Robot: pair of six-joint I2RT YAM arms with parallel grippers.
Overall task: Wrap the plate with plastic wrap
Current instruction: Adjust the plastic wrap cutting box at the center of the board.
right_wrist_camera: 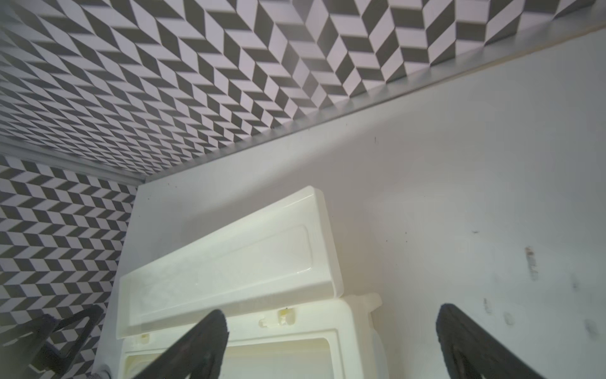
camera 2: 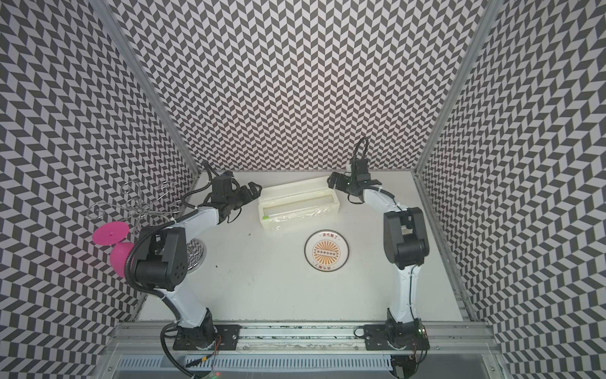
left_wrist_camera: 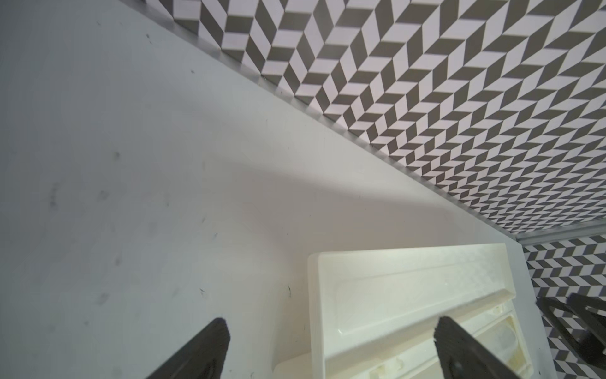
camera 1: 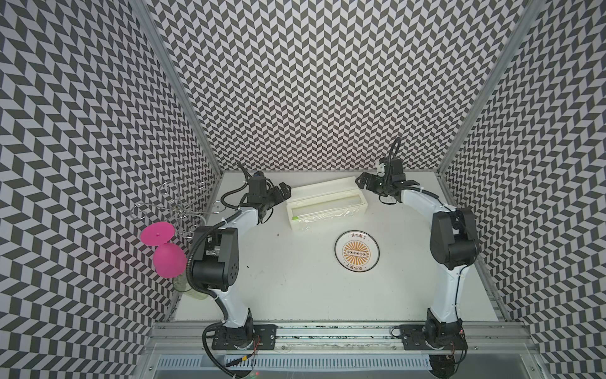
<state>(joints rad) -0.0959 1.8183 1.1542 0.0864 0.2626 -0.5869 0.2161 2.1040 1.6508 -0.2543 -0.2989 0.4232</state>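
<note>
1. The left pincer (camera 1: 281, 192) and the right pincer (camera 1: 364, 181) are hovering at opposite ends of the dispenser box (camera 1: 328, 206). Each has its jaws standing wide apart and is holding nothing.
2. The box is lying toward the far side of the desk (camera 1: 295, 282) with its lid (camera 1: 323, 188) tilted open. The plastic wrap (camera 1: 328, 217) is showing as a crinkled free edge draping over the box's near side.
3. The plate (camera 1: 357, 251) is sitting uncovered on the desk, near the box on its near side and apart from the film.
4. Step in hand, as judged: the pincers are approaching the film, and no wrap is covering the plate yet.
5. The next move is calling for both pincers to descend onto the free edge, pinch it near its two ends, and draw it evenly toward the plate.
6. The film is looking thin and likely to bunch or slip, so an even pull is probably needed.
</note>
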